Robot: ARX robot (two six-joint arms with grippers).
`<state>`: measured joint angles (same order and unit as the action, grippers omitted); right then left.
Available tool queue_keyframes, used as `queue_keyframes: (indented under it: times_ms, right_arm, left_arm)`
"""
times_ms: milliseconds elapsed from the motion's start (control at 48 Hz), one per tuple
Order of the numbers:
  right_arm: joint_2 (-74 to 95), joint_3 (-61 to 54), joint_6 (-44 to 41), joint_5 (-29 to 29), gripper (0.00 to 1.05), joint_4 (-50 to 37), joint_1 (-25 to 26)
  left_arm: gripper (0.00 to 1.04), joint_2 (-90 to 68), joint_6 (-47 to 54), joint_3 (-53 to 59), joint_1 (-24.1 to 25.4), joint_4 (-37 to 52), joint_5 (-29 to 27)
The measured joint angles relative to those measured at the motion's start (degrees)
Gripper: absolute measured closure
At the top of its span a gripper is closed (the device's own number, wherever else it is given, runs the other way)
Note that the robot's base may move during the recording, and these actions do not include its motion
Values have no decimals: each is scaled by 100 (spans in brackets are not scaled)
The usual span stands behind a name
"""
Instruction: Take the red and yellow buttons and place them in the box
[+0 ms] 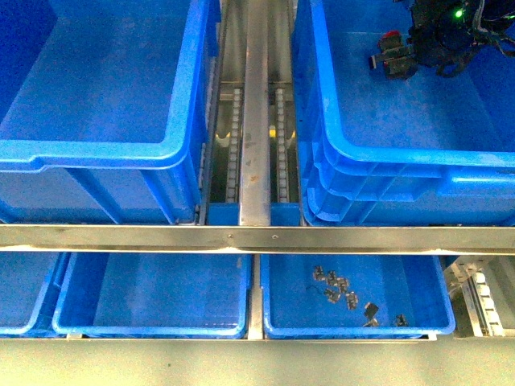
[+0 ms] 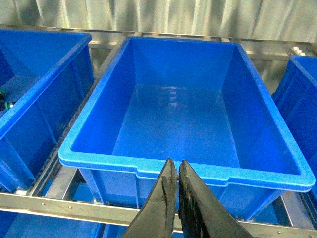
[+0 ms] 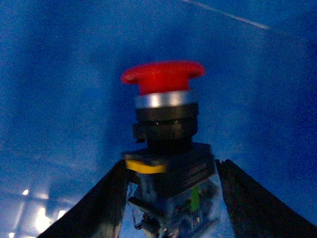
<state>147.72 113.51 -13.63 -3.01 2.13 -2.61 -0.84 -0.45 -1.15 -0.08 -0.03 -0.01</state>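
Note:
A red button with a mushroom cap on a black-and-grey body is held between the fingers of my right gripper; the fingers are closed on both sides of its body. In the front view the same red button is held over the floor of the right-hand box, with the right gripper at it. My left gripper is shut on nothing, held just before the near rim of a deep blue box with a bare floor. No yellow button shows. The left arm is out of the front view.
A second deep crate stands at the left, with a metal roller rail between the two. A steel bar runs across below them. Beneath are shallow blue trays; the right tray holds several small metal parts.

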Motion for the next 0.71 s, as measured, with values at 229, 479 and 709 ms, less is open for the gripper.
queue_keyframes:
  times_ms: [229, 479, 709]
  right_arm:
    - [-140, -291, -92, 144, 16, -376, 15]
    - [-2527, -3021, -280, 1246, 7, -1655, 448]
    - [-5941, -6347, 111, 2411, 7, -1513, 1093]
  left_arm:
    - [102, 0, 2, 0, 0, 0, 0]
    - [102, 0, 2, 0, 0, 0, 0]
    - [102, 0, 0, 0, 0, 0, 0]
